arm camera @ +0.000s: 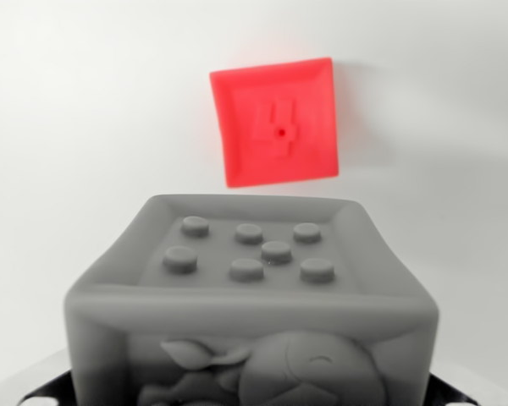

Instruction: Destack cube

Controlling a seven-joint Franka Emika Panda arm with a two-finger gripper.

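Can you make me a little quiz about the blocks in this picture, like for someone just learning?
1. True or false: the red cube is sitting on top of the grey cube.
2. How many round bumps are on the grey cube's top face?
A) four
B) seven
C) ten
3. Fill in the word: the red cube lies on the white ______.

Key:
1. False. In the wrist view the red cube lies apart, farther away, above the grey cube in the picture.
2. B. Three bumps in the back row, one in the middle, three in the front row.
3. Surface. The gripper is shut on the grey cube.
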